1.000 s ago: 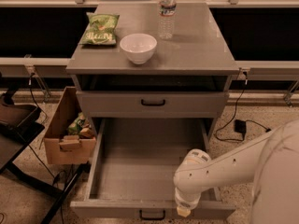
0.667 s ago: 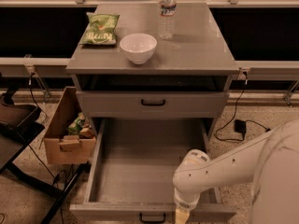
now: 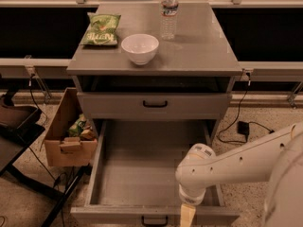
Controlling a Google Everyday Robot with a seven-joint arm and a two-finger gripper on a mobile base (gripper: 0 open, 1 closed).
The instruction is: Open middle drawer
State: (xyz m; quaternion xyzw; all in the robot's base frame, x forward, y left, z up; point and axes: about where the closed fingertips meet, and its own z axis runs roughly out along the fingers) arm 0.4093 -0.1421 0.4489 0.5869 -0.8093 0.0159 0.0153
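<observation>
The middle drawer (image 3: pixel 142 164) is pulled far out of the grey cabinet and shows a plain grey inside with nothing in it. Its front panel runs along the bottom of the view, with the small black bar handle (image 3: pixel 155 220) at its centre. My gripper (image 3: pixel 188 215) hangs from the white arm (image 3: pixel 236 162) that comes in from the right. It sits at the drawer's front edge, just right of the handle. The shorter-fronted drawer (image 3: pixel 199 105) above is pushed in, with its own black handle (image 3: pixel 155 104).
On the cabinet top (image 3: pixel 208 46) stand a white bowl (image 3: pixel 139 48), a green chip bag (image 3: pixel 101 30) and a water bottle (image 3: pixel 169 11). A cardboard box (image 3: pixel 64 136) with items stands left of the cabinet. A dark stand (image 3: pixel 19 136) is at far left, and cables (image 3: pixel 241 126) lie at right.
The gripper has risen slightly at the drawer's front edge. The drawer front sits a touch further out. Nothing on the cabinet top has moved.
</observation>
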